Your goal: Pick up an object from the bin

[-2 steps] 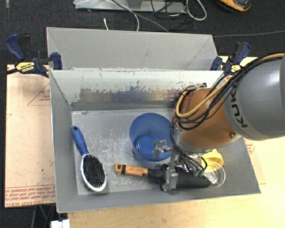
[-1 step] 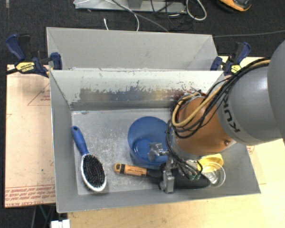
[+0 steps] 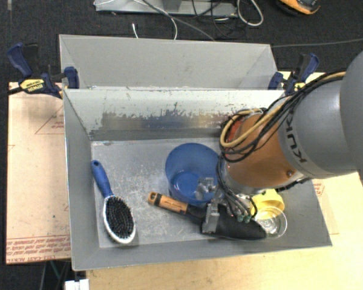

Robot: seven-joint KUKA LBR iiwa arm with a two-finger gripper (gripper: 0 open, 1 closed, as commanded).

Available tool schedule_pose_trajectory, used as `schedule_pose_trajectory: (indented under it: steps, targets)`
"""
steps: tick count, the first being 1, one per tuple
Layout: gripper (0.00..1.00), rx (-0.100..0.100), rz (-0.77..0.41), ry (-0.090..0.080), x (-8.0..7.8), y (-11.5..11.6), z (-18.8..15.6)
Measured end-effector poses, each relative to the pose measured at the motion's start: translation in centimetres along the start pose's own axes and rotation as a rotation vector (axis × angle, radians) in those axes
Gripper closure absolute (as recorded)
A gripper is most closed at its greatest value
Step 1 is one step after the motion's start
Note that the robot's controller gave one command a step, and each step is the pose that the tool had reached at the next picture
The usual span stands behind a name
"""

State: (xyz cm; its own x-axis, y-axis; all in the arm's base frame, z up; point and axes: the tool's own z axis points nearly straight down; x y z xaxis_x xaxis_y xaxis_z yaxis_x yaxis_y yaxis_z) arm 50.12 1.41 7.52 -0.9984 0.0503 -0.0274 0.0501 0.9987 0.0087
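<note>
My gripper (image 3: 208,205) is low in the bin's near right part, open. One of its fingertips (image 3: 204,190) is at the near rim of a round blue bowl (image 3: 190,168). The other stands on the near side of a tool with an orange handle (image 3: 167,203) and a black head (image 3: 242,229), which lies flat across the floor under the gripper. Nothing is lifted. Just right of the gripper are a yellow piece (image 3: 270,202) and a clear round cup (image 3: 274,224), partly hidden by the arm.
A hairbrush (image 3: 117,215) with a blue handle and black bristles in a white oval head lies at the near left, well apart. The arm with its orange cover and cables hangs over the bin's right side.
</note>
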Motion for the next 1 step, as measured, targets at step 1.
schedule_pose_trajectory:
  steps: [1]
  targets:
    - [1.00,0.000,0.000,0.000,0.00,0.00,0.00]
